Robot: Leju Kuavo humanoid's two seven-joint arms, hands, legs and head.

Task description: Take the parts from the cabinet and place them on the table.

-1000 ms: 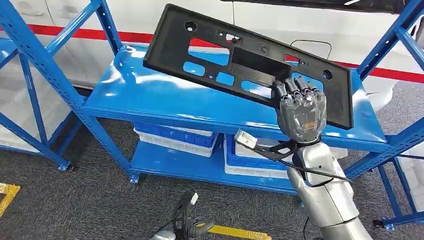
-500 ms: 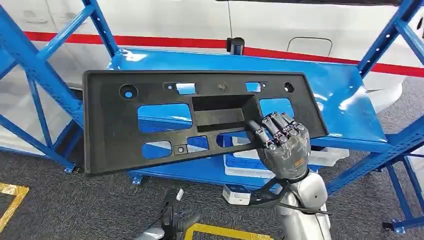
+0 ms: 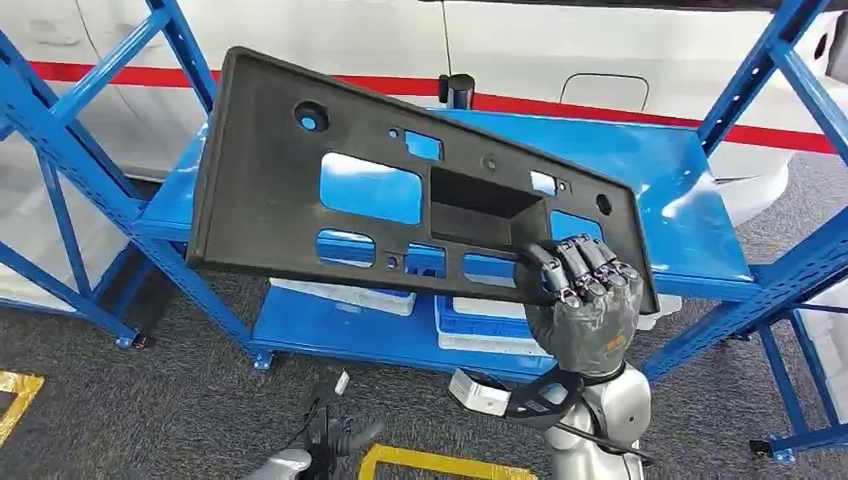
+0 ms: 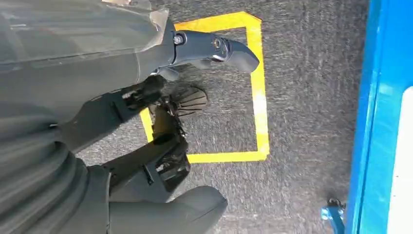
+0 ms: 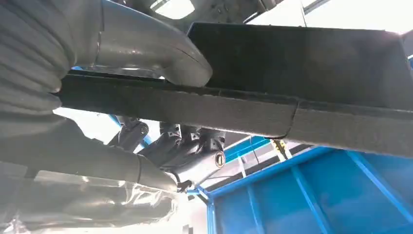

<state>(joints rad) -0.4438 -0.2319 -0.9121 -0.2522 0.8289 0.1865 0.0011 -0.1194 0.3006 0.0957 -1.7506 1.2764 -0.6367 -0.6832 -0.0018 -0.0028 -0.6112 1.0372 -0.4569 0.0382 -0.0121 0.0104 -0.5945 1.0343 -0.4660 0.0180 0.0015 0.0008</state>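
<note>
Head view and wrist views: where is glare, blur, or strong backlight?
Head view: white glare patches on the blue shelf, picture otherwise sharp. Left wrist view: the grey floor and yellow tape look slightly smeared. Right wrist view: bright backlight leaves the black panel dark.

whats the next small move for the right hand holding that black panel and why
Probably carry the black plastic panel clear of the blue rack. The right hand grips only its lower edge near one end, so the long tilted panel overhangs far out; level it and move slowly.
</note>
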